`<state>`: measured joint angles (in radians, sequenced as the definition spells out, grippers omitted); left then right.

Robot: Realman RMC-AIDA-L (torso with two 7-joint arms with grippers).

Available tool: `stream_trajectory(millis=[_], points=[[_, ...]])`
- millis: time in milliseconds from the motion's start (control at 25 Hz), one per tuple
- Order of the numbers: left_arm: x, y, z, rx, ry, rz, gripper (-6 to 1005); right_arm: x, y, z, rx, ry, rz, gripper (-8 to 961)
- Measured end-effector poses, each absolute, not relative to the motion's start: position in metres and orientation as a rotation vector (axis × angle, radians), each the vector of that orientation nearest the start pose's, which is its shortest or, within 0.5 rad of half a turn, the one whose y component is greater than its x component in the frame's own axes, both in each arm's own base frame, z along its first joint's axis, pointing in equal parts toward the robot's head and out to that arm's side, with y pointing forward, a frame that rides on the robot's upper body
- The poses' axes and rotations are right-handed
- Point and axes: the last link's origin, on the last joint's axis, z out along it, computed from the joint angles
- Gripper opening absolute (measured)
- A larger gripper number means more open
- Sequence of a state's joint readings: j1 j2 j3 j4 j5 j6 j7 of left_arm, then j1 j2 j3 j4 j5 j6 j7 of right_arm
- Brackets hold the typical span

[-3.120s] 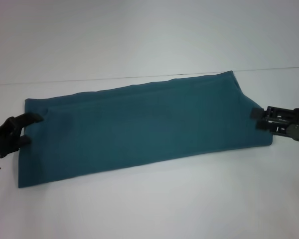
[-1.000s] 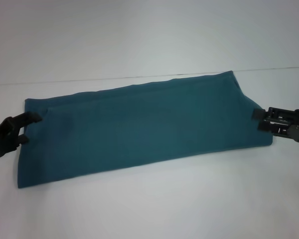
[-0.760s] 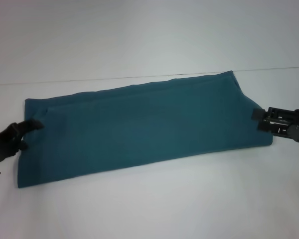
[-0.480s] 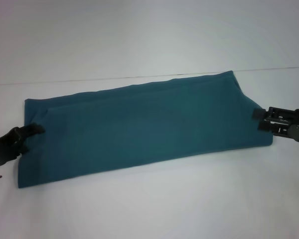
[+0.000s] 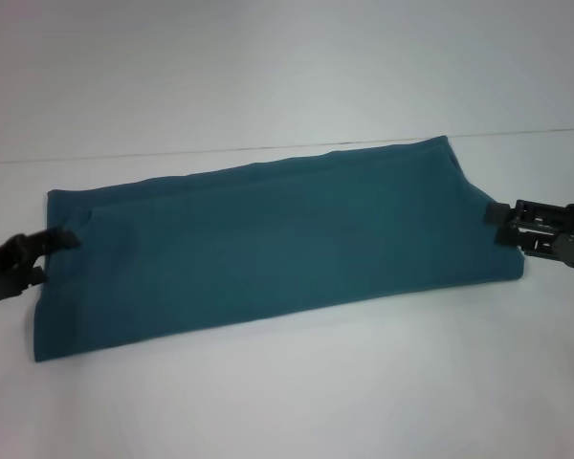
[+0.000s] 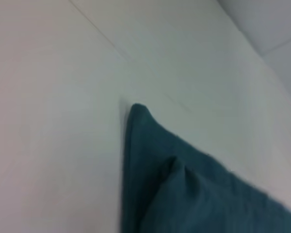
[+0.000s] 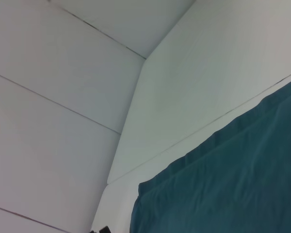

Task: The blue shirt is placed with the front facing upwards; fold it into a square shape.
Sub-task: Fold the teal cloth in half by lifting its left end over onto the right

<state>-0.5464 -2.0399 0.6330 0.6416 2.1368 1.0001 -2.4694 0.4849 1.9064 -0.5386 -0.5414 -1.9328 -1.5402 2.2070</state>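
The blue shirt (image 5: 268, 244) lies flat on the white table as a long teal strip running left to right; no lettering or collar shows. My left gripper (image 5: 48, 256) is at the strip's left short edge, its fingers apart, the upper fingertip (image 5: 65, 236) over the cloth. My right gripper (image 5: 505, 223) is at the strip's right short edge, fingers apart, at the hem. The left wrist view shows a corner of the shirt (image 6: 184, 189) on the table. The right wrist view shows the shirt's far edge (image 7: 233, 184).
The white table (image 5: 287, 402) extends in front of and behind the shirt. A thin seam line (image 5: 172, 153) runs across the table just beyond the shirt's far edge.
My left gripper dipped towards the shirt's left edge, then drew back slightly to the left. My right gripper shifted a little to the right. The shirt has not moved.
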Motion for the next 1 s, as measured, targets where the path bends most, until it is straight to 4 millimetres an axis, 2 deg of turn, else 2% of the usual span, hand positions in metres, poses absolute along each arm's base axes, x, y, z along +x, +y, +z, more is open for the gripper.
stream_trajectory(millis=[240,1000], points=[[-0.334,0.390,0.040,-1.768,-1.745,-0.465,852,0.316,0.336,0.076,-2.098,1.787,0.979,671],[-0.337,0.399,0.036,-1.694,-1.706,-0.472,846,0.318,0.337,0.076,-2.079,1.789,0.970,663]])
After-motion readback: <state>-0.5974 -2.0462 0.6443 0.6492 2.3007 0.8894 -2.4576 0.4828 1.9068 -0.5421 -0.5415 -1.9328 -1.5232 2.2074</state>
